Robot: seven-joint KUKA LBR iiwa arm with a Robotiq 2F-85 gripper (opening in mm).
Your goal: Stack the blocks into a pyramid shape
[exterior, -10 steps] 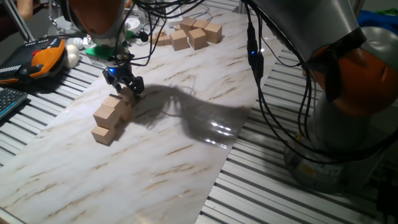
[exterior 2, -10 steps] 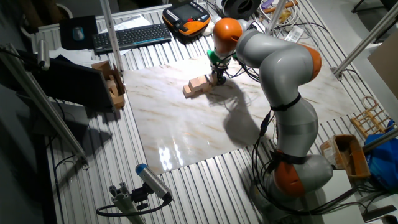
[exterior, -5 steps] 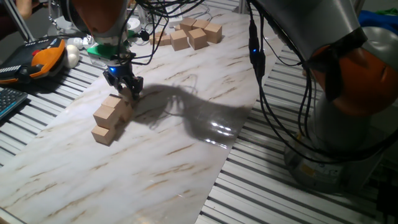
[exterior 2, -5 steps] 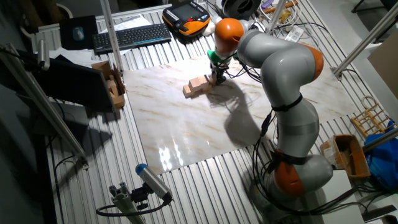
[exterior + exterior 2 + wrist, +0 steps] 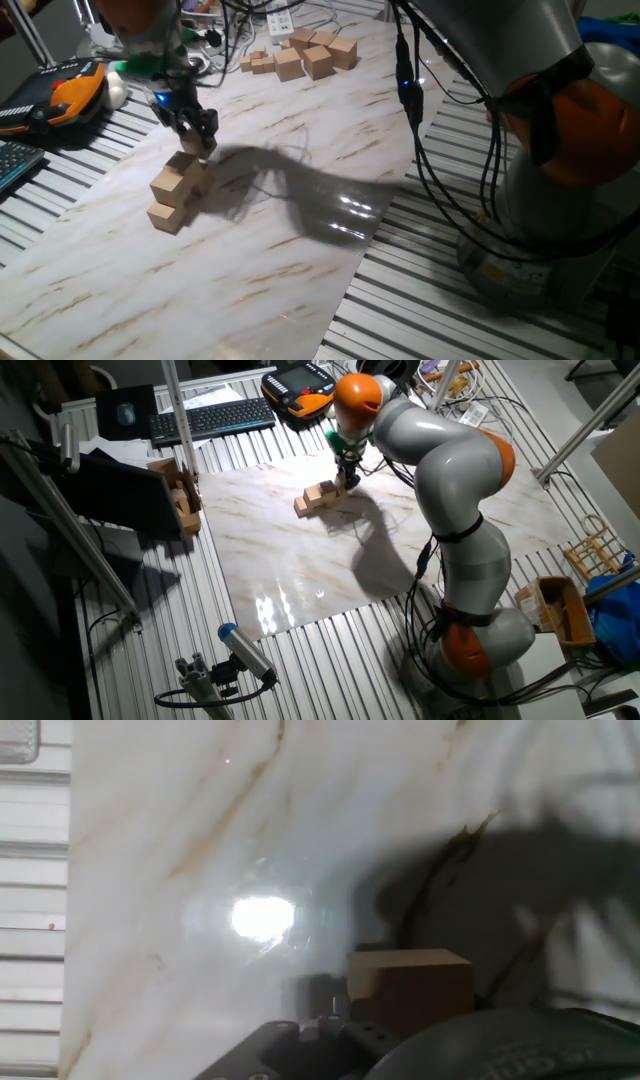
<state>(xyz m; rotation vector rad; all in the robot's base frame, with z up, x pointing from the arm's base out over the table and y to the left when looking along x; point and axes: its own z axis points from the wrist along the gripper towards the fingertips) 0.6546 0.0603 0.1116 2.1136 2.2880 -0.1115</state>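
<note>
Hovering just above the far end of the pyramid shape [image 5: 178, 188], the pincer [image 5: 196, 142] grips a block [image 5: 410, 988] between its fingers. The stepped heap sits on the marble bench [image 5: 290, 240] directly below and slightly toward the camera in one fixed view, so the placement looks nearly straight down. Spare blocks [image 5: 300, 55] lie well apart at the far edge.

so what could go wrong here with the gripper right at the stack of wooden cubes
The gripper sits right at the top of the stepped heap of light-tan wooden cubes; a sideways drift could knock the upper cubes off. The heap looks narrow and unevenly stepped, so it may topple easily. Whether the jaws hold a cube is unclear, so a misjudged release could drop one.
</note>
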